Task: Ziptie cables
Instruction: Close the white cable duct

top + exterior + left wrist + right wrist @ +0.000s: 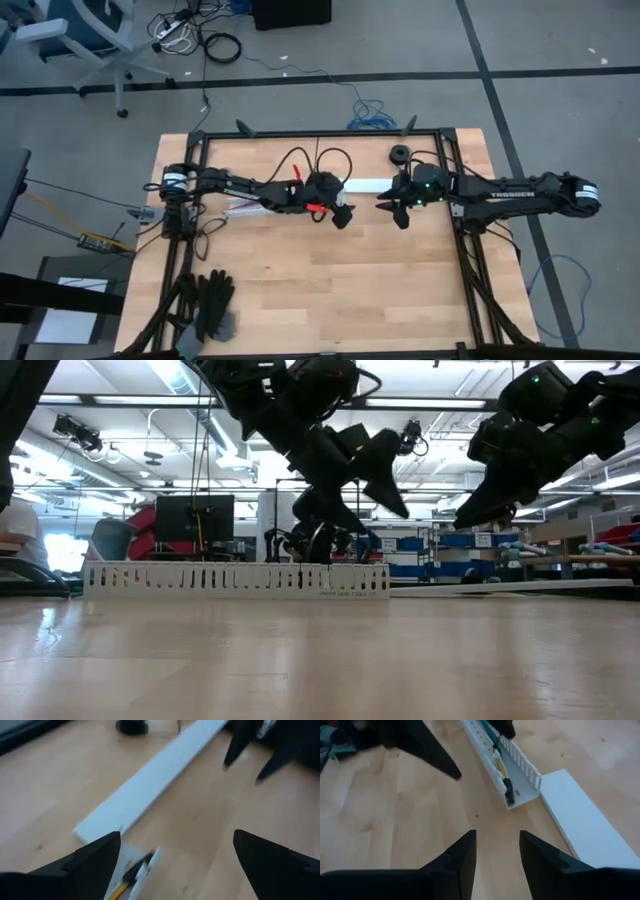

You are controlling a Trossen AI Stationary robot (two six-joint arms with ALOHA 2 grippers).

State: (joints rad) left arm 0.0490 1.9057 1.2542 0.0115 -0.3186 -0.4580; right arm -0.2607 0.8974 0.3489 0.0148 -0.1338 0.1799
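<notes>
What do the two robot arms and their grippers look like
Both arms are dark, jointed, with black cords looping off them. The right arm carries white lettering and a green light near its wrist; the left arm shows red parts. The left gripper and right gripper have tapered black fingers.

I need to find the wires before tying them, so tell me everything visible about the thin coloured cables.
The thin coloured cables lie loose inside the white slotted plastic channel on the wooden table. Green and yellow strands show, and one ends in a small dark plug near the channel's open end. No gripper touches them.

Bright overhead light; blurred wrist views.
</notes>
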